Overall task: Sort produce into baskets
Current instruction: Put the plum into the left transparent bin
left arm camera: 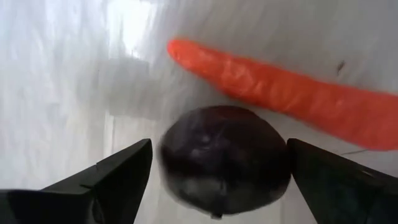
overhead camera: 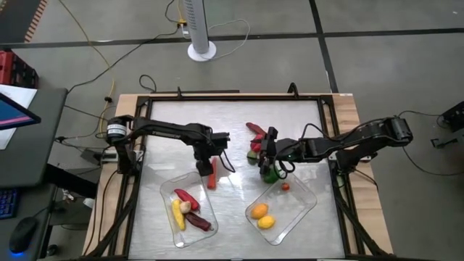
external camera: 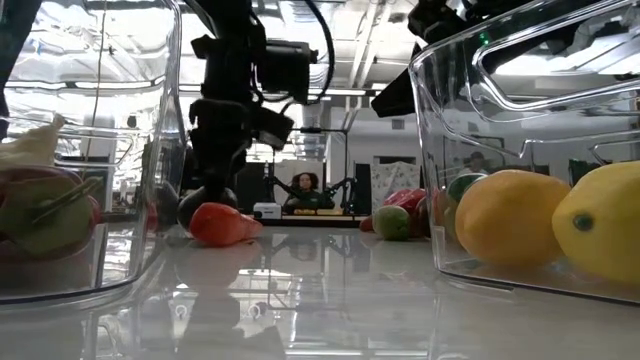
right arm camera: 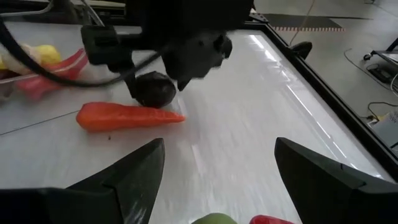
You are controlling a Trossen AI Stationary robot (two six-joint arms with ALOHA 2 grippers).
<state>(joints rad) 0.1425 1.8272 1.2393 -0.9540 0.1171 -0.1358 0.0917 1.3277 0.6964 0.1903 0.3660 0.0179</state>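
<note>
Low view, nearest: two clear hard-walled baskets, left basket [external camera: 150,200] and right basket [external camera: 520,150], with a bare glossy table [external camera: 320,300] lane between them. Right basket holds a smooth orange piece [external camera: 505,217] and a lemon [external camera: 600,222].

Mid-table: left gripper [left arm camera: 211,171] released, fingers spread either side of a round, dull dark purple piece [left arm camera: 224,158], not touching it. A tapered orange carrot [left arm camera: 286,90] lies just in front, beside the purple piece.

Right gripper [right arm camera: 214,165] also released, fingers wide, above a green pepper [right arm camera: 214,218] and red chilli [right arm camera: 270,219]. Open table stretches beyond to the black frame [right arm camera: 323,81] edge.
</note>
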